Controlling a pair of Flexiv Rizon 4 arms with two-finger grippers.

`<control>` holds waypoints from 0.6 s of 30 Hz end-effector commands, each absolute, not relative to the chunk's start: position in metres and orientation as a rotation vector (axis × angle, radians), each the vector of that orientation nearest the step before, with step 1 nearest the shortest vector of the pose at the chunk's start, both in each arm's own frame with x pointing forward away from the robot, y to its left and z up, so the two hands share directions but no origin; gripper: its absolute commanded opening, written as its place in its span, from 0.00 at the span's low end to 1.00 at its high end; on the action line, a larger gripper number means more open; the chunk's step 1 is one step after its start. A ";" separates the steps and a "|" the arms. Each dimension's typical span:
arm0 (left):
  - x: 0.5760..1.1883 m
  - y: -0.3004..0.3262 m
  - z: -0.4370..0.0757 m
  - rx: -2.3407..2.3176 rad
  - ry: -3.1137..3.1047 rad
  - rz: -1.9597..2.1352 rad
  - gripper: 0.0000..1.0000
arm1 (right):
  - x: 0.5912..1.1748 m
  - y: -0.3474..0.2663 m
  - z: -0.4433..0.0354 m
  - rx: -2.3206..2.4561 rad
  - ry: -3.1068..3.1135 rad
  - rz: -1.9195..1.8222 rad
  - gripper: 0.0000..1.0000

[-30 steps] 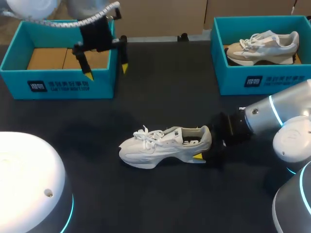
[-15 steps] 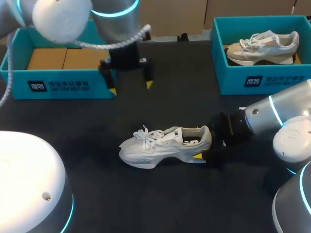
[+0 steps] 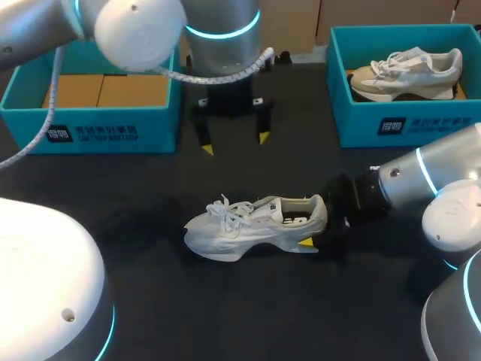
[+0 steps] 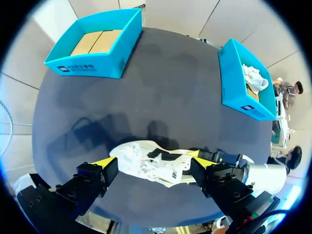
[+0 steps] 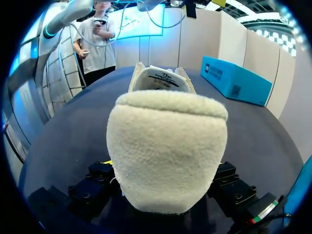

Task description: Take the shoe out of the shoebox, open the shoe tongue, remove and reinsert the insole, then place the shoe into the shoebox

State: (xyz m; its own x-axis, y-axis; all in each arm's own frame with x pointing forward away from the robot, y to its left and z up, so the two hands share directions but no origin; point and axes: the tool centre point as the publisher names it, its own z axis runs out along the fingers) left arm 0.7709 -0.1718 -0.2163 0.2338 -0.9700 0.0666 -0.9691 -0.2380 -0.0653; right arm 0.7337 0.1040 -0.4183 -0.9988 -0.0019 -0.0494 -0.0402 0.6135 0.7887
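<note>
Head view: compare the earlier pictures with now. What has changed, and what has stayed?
The left gripper swung from over the left shoebox towards the middle of the table, fingers open, and is now behind the white shoe. The right gripper stays shut on the shoe's heel. The shoe, left shoebox and right shoebox have not moved.

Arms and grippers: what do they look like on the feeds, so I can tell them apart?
Both arms are rounded silver-grey tubes with glowing cyan rings at the joints. The left arm carries a white cable along it; the right arm shows none. Left gripper and right gripper are black and blocky, with yellow-tipped fingers.
</note>
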 end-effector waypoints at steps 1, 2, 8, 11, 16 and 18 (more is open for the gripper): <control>0.770 -0.191 -0.222 -2.484 1.899 -0.062 1.00 | 0.734 0.105 -0.418 -0.037 2.782 1.358 0.00; 0.768 -0.193 -0.223 -2.493 1.892 -0.050 1.00 | 0.734 0.105 -0.418 -0.037 2.782 1.358 0.00; 0.763 -0.195 -0.225 -2.492 1.897 -0.021 1.00 | 0.734 0.105 -0.418 -0.037 2.782 1.358 0.00; 0.763 -0.195 -0.225 -2.492 1.897 -0.021 1.00 | 0.734 0.105 -0.418 -0.037 2.782 1.358 0.00; 0.763 -0.195 -0.225 -2.492 1.897 -0.021 1.00 | 0.734 0.105 -0.418 -0.037 2.782 1.358 0.00; 0.763 -0.195 -0.225 -2.492 1.897 -0.021 1.00 | 0.734 0.105 -0.418 -0.037 2.782 1.358 0.00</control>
